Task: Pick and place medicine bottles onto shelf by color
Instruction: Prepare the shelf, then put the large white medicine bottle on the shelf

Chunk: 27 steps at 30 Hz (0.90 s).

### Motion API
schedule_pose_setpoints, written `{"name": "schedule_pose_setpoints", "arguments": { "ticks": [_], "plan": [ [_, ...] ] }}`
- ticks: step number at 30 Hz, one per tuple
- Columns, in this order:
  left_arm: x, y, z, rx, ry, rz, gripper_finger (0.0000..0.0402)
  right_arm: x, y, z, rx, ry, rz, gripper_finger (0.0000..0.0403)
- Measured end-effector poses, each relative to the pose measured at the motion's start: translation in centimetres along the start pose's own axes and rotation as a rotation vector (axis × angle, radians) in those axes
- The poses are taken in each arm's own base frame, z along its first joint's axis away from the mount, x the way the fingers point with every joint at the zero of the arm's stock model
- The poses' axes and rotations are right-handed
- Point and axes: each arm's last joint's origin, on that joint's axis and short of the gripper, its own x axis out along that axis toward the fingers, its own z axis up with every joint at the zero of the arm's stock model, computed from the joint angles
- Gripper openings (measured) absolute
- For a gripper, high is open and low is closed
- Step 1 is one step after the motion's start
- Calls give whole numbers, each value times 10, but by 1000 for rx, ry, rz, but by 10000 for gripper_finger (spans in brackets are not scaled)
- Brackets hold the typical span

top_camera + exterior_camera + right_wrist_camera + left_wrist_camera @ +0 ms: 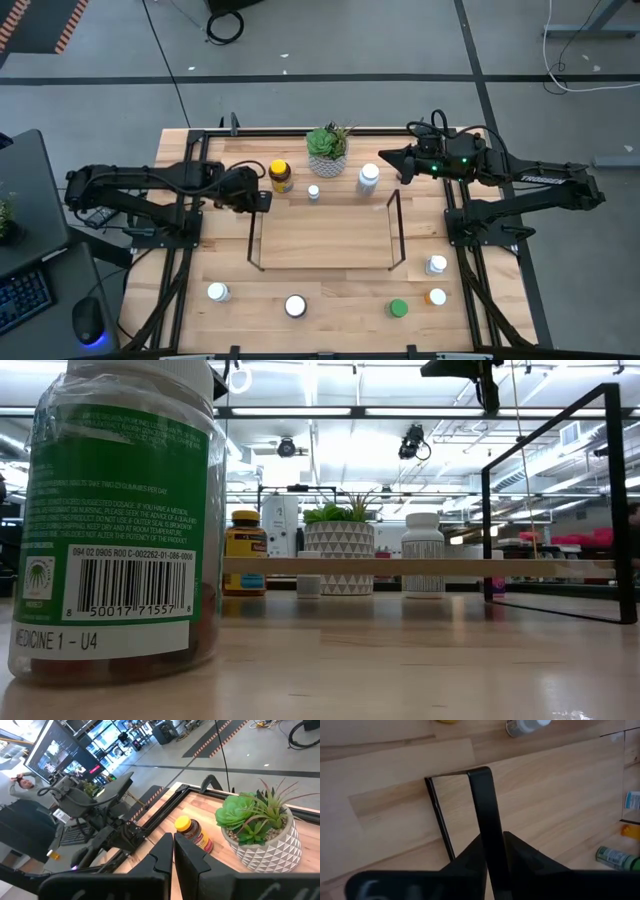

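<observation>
The wire shelf [325, 240] stands mid-table on its black end loops. My left gripper [262, 200] [493, 836] is at the far top corner of the shelf's left end loop, shut around its black bar. My right gripper [385, 155] [173, 837] is shut and empty, in the air near the far edge, beside a white bottle [368, 178]. An amber yellow-capped bottle [281, 176] [195, 834] and a small white bottle [313, 192] stand behind the shelf. Two white bottles [217, 292] [296, 306], a green-capped bottle [399, 308], an orange-capped bottle [437, 297] and another white bottle [437, 265] stand near the front. My left gripper has the black bar of the shelf's left end loop [487, 810] between its two fingers, and the bar fills the gap between them. The fingers come from the table's left and lie across the bar. The shelf stands on the table.
A potted green plant [328, 150] stands at the far edge between the amber and white bottles. The green-labelled bottle [110, 520] fills the low view's left side. A desk with a keyboard and mouse [30, 290] lies off the table's left.
</observation>
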Motion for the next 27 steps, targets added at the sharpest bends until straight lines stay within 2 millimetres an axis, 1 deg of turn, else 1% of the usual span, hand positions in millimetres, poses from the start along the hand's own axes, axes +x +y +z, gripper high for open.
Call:
{"name": "schedule_pose_setpoints", "arguments": {
  "ticks": [5,11,20,27],
  "plan": [
    [0,0,-3,-7,9,4,57,0,0,0,-11,0,0,23],
    [-1,2,0,-14,10,10,56,0,0,0,-15,0,0,23],
    [-5,7,-1,-17,12,35,108,0,0,0,-19,1,0,23],
    [-15,2,1,13,-4,-13,149,0,1,0,-18,13,19,23]
  ]
}}
